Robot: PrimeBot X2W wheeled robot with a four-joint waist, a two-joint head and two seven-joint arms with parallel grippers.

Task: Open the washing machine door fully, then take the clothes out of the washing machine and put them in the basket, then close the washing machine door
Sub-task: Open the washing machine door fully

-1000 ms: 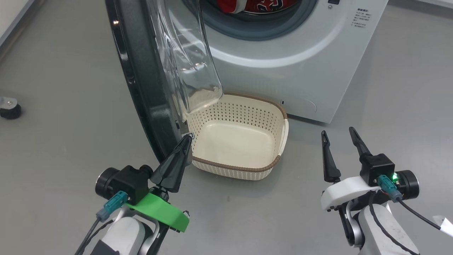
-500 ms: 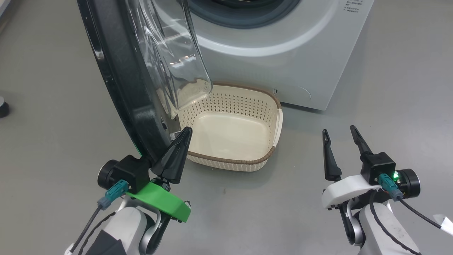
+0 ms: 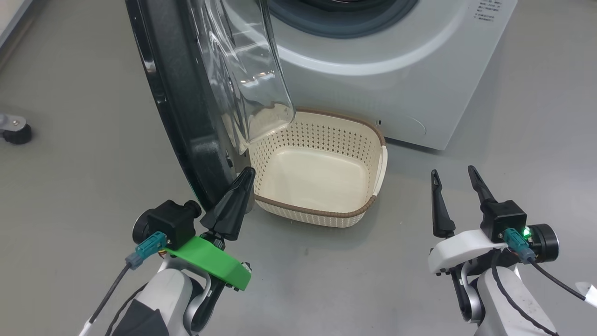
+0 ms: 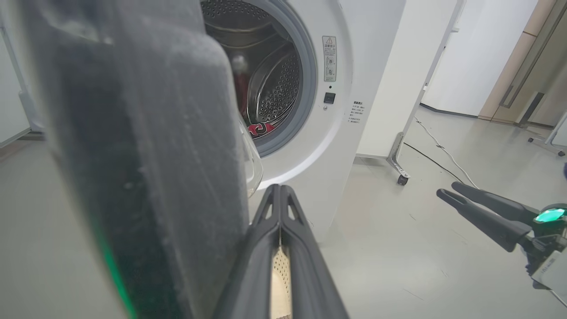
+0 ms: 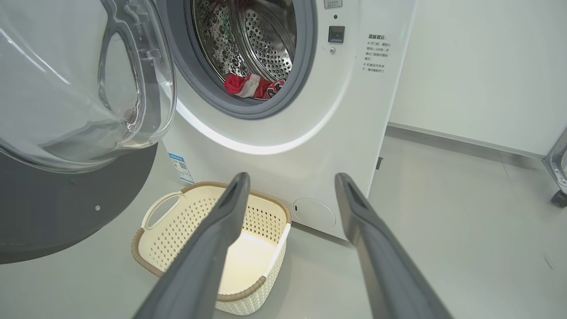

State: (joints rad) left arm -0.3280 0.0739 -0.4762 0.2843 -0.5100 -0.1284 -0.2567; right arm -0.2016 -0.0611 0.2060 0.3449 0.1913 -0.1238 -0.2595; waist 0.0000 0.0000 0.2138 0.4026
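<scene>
The washing machine [image 3: 373, 70] stands at the back with its drum hole uncovered. The washing machine door [image 3: 186, 116] stands swung out toward me, black rim edge-on, its clear glass bowl [image 3: 252, 70] over the basket's left end. The red clothes [image 5: 252, 86] lie low in the drum, also seen as clothes [image 4: 261, 129]. The cream basket [image 3: 322, 212] sits empty on the floor before the machine. My left gripper [image 3: 247, 171] is shut on nothing, tips right against the door's lower rim on its inner side. My right gripper [image 3: 453, 171] stands open right of the basket, holding nothing.
A black caster [image 3: 14, 133] sits on the grey floor at far left. A white panel on a wheeled foot [image 4: 401, 177] stands right of the machine, with a cable [image 4: 438, 150] along the floor. Another caster [image 5: 559, 197] shows at the far right.
The head camera has swung right, then back left, and sits lower, so the clothes have left its picture. Both grippers keep their states, and the left one stays at the door's lower rim.
</scene>
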